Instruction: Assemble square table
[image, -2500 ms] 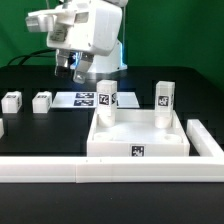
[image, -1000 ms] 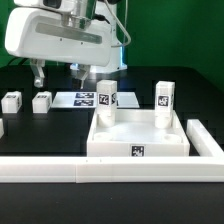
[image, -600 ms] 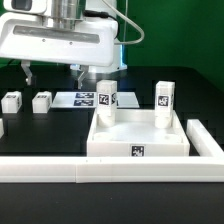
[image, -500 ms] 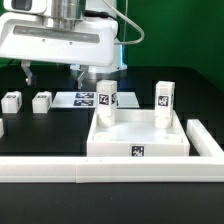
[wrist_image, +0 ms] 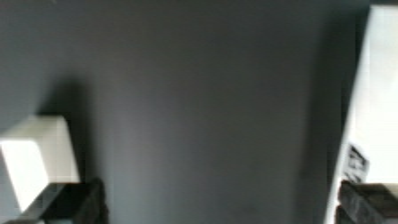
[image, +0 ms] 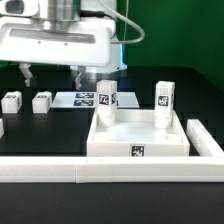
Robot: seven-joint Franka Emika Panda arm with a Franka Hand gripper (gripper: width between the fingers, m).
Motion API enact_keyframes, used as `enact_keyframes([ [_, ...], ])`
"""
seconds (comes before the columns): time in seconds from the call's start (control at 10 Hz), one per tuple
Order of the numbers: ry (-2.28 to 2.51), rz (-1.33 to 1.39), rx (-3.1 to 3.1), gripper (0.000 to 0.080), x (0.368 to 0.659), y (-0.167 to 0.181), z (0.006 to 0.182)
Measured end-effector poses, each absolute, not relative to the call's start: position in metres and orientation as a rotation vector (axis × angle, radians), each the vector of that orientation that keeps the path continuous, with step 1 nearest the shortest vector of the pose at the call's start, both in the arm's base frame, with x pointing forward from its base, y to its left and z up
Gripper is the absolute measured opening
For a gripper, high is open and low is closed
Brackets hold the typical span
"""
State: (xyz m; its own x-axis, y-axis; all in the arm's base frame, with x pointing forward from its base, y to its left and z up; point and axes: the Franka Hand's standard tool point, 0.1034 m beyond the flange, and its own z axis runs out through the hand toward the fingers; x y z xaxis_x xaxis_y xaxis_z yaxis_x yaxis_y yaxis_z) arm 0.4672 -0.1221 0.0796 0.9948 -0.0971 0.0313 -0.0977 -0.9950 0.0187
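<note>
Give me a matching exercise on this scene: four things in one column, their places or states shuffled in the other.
Things:
1 hand
2 tabletop
3 marker board
4 loose leg

States:
A lies flat, printed with tags
B open, holding nothing
C carries two upright legs
D small block lying at the exterior view's left

Pairs: 1-B, 2-C, 3-A, 4-D
</note>
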Motion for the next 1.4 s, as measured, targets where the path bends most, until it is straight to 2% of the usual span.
enact_keyframes([
  [0.3,-0.238,-0.125,3.209,0.0649,0.444,-0.143,0.076],
  [0.8,-0.221,-0.139,3.213,0.0649,0.439,-0.145,0.071],
  [1.1,-0.208,-0.18,3.215,0.0649,0.41,-0.151,0.059],
  [1.4,-0.169,-0.191,3.218,0.0649,0.401,-0.15,0.054],
])
